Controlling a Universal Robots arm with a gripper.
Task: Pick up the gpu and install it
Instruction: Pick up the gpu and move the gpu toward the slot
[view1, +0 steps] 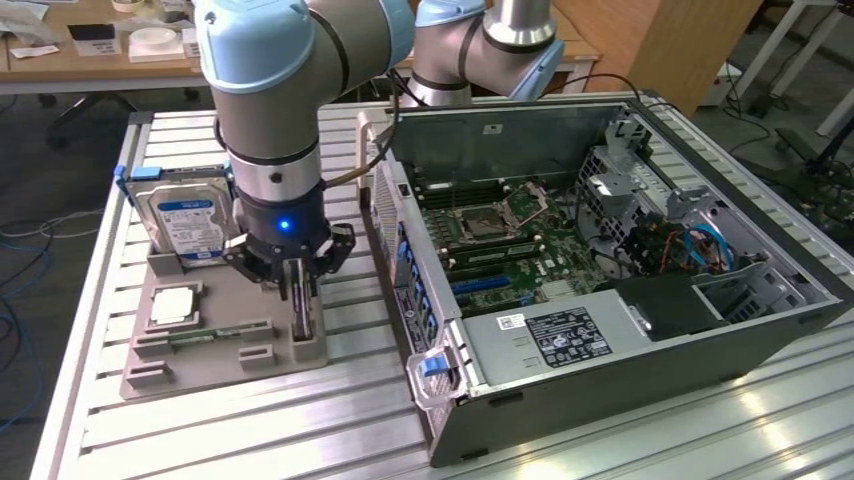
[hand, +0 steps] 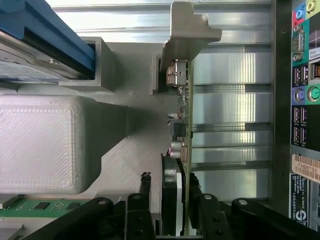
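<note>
One step of the task is under way, and no step is finished yet. The gripper (hand: 170, 189) is low over the grey holder (view1: 214, 365), and its two jaws stand apart, one on each side of the graphics card (hand: 183, 125). A narrow gap shows between one finger (hand: 145, 186) and the card's dark face, so the jaws look open around the card and are not yet pressing on it.

The card stands upright on its long edge in its slot of the holder, directly under the tool, with its metal bracket at the end away from the fingers. It is not lifted.

Just beside the tool, in the same holder, lies a small green memory stick (hand: 35, 206). A little farther off, a hard drive (view1: 187, 225) with a blue and white label stands in its own slot.

Farther again, on the other side of the tool, the computer case (view1: 641, 330) lies open on the metal table (view1: 267, 430), close to the holder. Its main board (view1: 514, 240) is uncovered, and no card stands in the blue slot (view1: 483, 284).

Judging from this, the approach is done, and the grasp is not complete. The lifting, the carrying to the case and the pressing into the slot are all left to do.
</note>
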